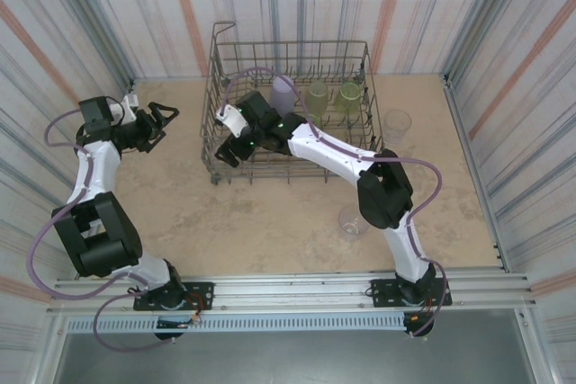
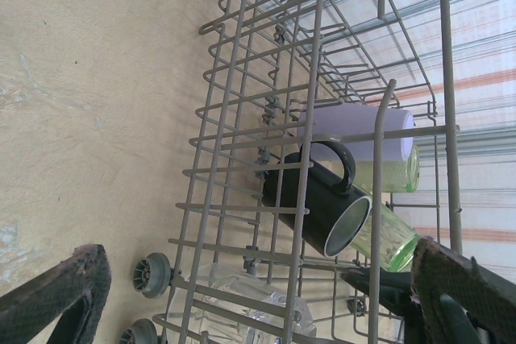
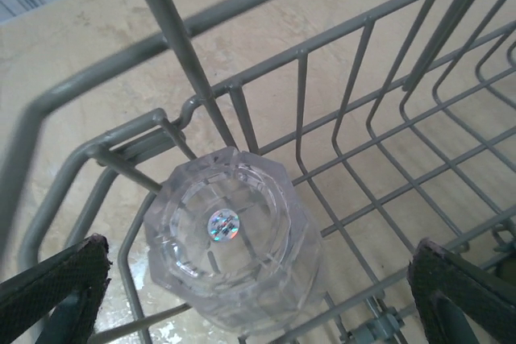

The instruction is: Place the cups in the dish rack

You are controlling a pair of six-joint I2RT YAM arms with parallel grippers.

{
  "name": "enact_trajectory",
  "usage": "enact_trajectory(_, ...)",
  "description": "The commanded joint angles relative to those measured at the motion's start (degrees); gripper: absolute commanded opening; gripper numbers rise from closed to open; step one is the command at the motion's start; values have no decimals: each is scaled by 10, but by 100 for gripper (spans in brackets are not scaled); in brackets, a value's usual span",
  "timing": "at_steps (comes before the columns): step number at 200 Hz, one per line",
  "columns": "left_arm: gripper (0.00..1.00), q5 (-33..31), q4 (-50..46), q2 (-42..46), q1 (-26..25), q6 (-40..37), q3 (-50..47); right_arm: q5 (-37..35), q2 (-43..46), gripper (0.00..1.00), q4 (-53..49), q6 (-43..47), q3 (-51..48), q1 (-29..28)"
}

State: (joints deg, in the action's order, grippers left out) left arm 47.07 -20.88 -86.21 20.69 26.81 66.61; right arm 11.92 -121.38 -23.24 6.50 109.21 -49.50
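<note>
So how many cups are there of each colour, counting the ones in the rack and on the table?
lavender cup: 1
yellow-green cups: 2
clear cups: 3
black mug: 1
Total: 7

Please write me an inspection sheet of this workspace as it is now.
Surface: beige table, no spill seen.
Job's things: dish rack holds lavender cup, two yellow-green cups, a clear cup; far clear cup and near clear cup stand outside on the table.
Clutter: black mug inside the rack.
Grippers: left gripper open, left of the rack; right gripper open, above that clear cup, not touching.
Cables: purple cables along both arms.
Surroundings: striped curtains on three sides.
</note>
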Motion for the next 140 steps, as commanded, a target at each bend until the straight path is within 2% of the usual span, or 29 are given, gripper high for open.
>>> enact_trajectory(1,99,10,0,22,10,-3,-6,-8,66,99,1,-13,-28,3)
enact_trajectory(35,98,-7,-14,33,16,-12,-3,-25,133,99,15,-48,-96,14)
enact_trajectory(57,99,-57,-29,55,17,-27,-5,-43,182,99,16,-74,-140,20)
enact_trajectory(80,99,-80,-21,73,16,-27,-14,-72,233,99,2,-109,-175,24)
enact_trajectory(104,99,-115,-58,88,13,-42,-3,-100,284,99,-22,-142,-205,29)
enact_trajectory(120,99,-125,-78,120,7,-40,-13,-112,317,99,-36,-163,-230,39)
enact_trajectory(140,99,-172,-106,179,-21,-44,-28,-114,353,99,-55,-201,-257,63)
